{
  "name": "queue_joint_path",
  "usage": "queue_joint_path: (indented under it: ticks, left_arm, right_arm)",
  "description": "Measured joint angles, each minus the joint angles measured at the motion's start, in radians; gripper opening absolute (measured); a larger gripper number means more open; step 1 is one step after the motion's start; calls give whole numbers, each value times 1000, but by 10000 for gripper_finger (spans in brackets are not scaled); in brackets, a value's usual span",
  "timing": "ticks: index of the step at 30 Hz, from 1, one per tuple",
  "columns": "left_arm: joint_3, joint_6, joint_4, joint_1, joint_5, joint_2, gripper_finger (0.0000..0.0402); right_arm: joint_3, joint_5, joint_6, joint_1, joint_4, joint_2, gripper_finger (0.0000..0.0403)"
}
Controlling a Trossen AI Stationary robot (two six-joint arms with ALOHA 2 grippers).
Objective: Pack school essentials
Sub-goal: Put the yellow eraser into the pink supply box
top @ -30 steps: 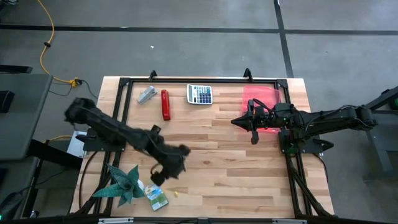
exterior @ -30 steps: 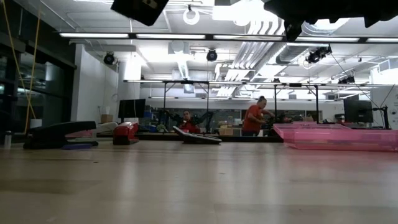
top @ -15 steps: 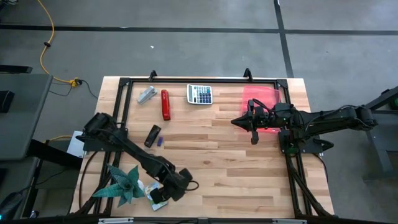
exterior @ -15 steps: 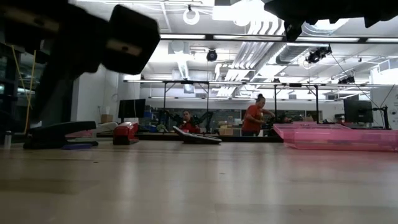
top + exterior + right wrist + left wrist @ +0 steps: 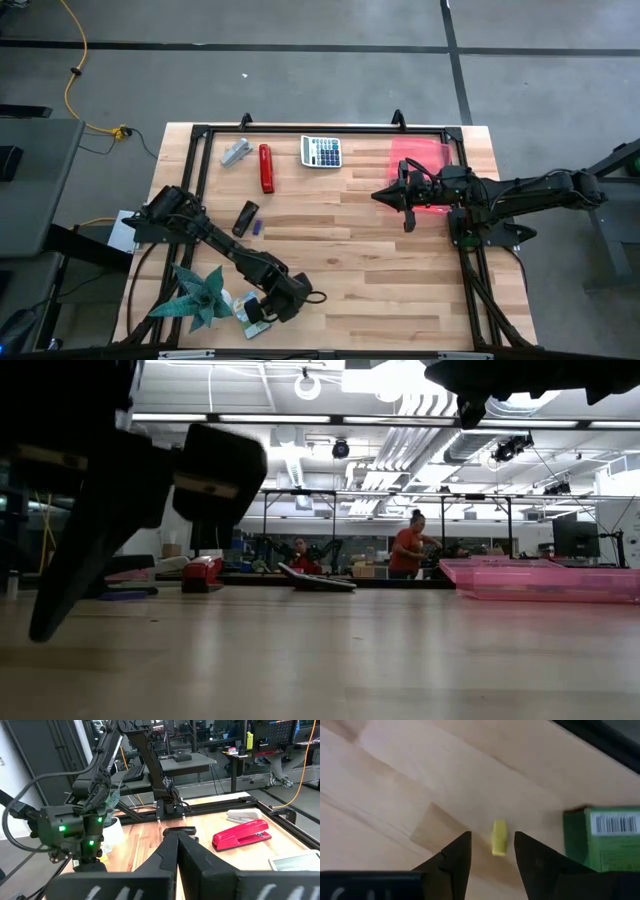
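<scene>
A small yellow stick (image 5: 498, 838) lies flat on the wooden table near its near-left corner. My left gripper (image 5: 491, 836) points steeply down over it, open, with one finger on each side of the stick and clear of it. In the high view, my left gripper (image 5: 268, 314) hides the stick. The green crayon box (image 5: 602, 840) lies flat close beside it, also seen as the crayon box (image 5: 250, 320). My right gripper (image 5: 378, 196) hangs level above the table's right half, shut and empty, in front of a pink tray (image 5: 420, 160).
At the far edge lie a calculator (image 5: 321, 151), a red stapler (image 5: 266, 168) and a grey metal piece (image 5: 236, 152). A black object (image 5: 245, 217) and a small blue piece (image 5: 257, 228) lie at mid-left. A green plant (image 5: 200, 297) stands by the near-left corner.
My left gripper has swung from the table's left middle toward the near edge and sunk low over the yellow stick beside the crayon box, tipping more steeply downward. This has uncovered the black object and the blue piece.
</scene>
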Motion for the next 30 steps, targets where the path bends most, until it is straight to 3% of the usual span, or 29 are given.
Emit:
queue_joint_path:
  ticks: [14,19,22,30]
  left_arm:
    - [2,24,2,-5,7,27,83]
    - [2,25,-1,-5,7,26,38]
    - [-1,-1,-20,5,18,12,9]
    - [-2,-40,-128,96,23,-127,2]
  right_arm:
    - [0,5,-1,0,-8,0,0]
    - [0,8,-1,0,-8,0,0]
    - [0,8,1,0,-8,0,0]
    - [0,-1,1,0,5,0,0]
